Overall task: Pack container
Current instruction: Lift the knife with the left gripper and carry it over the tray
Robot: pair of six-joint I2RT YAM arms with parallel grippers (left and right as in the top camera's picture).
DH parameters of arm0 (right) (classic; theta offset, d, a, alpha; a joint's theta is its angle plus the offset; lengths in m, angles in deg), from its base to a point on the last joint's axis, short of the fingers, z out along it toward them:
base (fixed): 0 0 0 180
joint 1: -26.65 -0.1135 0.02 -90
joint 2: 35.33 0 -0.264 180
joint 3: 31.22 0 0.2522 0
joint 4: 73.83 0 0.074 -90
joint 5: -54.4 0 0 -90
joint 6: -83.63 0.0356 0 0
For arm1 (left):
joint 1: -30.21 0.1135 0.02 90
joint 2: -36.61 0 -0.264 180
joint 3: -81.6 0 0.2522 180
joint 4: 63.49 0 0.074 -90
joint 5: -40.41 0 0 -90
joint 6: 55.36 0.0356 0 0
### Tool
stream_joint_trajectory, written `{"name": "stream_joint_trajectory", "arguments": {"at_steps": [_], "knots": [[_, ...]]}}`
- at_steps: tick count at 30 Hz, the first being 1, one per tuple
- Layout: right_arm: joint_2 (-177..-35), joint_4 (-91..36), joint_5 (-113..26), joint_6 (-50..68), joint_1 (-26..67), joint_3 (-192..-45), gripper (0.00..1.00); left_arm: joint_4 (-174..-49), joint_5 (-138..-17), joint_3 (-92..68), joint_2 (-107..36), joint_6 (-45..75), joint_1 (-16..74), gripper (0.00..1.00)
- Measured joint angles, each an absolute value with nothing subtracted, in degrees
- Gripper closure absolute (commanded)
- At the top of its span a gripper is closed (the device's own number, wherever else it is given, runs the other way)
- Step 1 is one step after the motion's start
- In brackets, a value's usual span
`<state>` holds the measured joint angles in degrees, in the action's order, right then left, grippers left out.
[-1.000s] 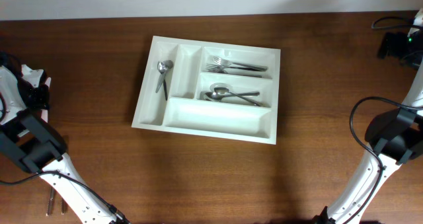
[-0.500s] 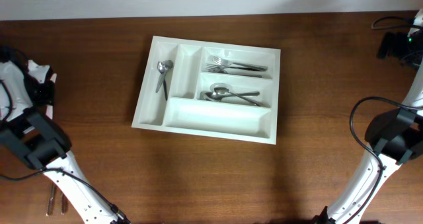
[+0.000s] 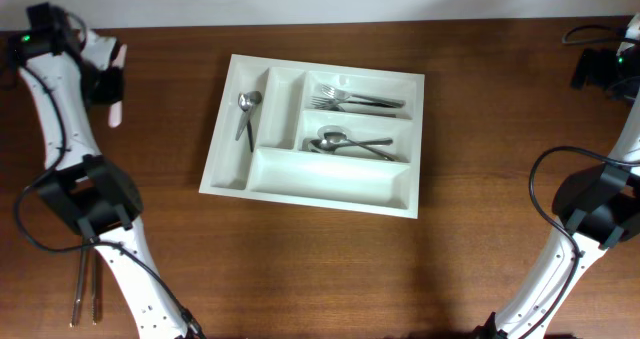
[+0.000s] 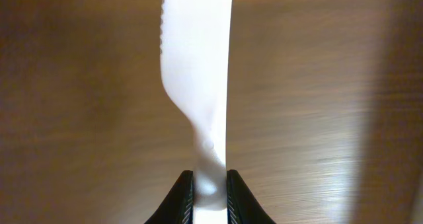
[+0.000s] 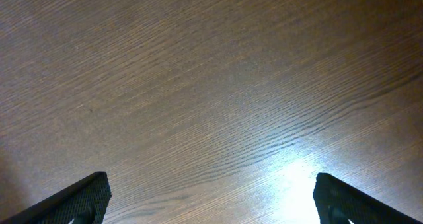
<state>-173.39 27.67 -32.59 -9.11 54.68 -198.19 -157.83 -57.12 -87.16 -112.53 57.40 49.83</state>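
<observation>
White plastic knife (image 4: 198, 65) is pinched by its handle between the narrow jaws of the left gripper (image 4: 209, 187), and its serrated blade points away from the fingers, above the brown wooden table (image 3: 480, 259). From overhead this gripper (image 3: 108, 84) hangs at the far left corner of the table. The large white rectangular plastic cutlery tray (image 3: 310, 201) lies well apart from it, toward the robot's right and a little nearer, in the middle of the table. The knife (image 3: 116, 114) has its long axis roughly along the two narrow upright compartments (one holds a metal spoon (image 3: 246, 114), the other (image 3: 286, 104) looks bare). The long bare compartment (image 3: 330, 179) at the near side runs across this axis, so I judge a quarter turn is needed for that one. The left arm is clearly nearer to the tray's left end. The right gripper (image 5: 211, 201) is spread wide and holds nothing, at the far right edge.
</observation>
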Motion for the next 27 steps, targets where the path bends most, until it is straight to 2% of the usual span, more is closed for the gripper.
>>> {"name": "stream_joint_trajectory", "arguments": {"at_steps": [6,14,21,27], "knots": [[-173.4,27.7,-32.6,-9.2,54.7,-198.2,0.01,-160.3,-63.2,-88.0,-110.8,53.4,43.3,0.98],[-173.4,27.7,-32.6,-9.2,54.7,-198.2,0.01,-164.4,-65.2,-88.0,-110.8,47.4,33.3,0.98],[-173.4,27.7,-32.6,-9.1,54.7,-198.2,0.01,-164.6,-65.5,-88.0,-110.8,45.0,24.8,0.98],[-173.4,27.7,-32.6,-9.2,54.7,-198.2,0.01,-164.0,-60.7,-88.0,-110.8,40.0,18.0,0.98]]}}
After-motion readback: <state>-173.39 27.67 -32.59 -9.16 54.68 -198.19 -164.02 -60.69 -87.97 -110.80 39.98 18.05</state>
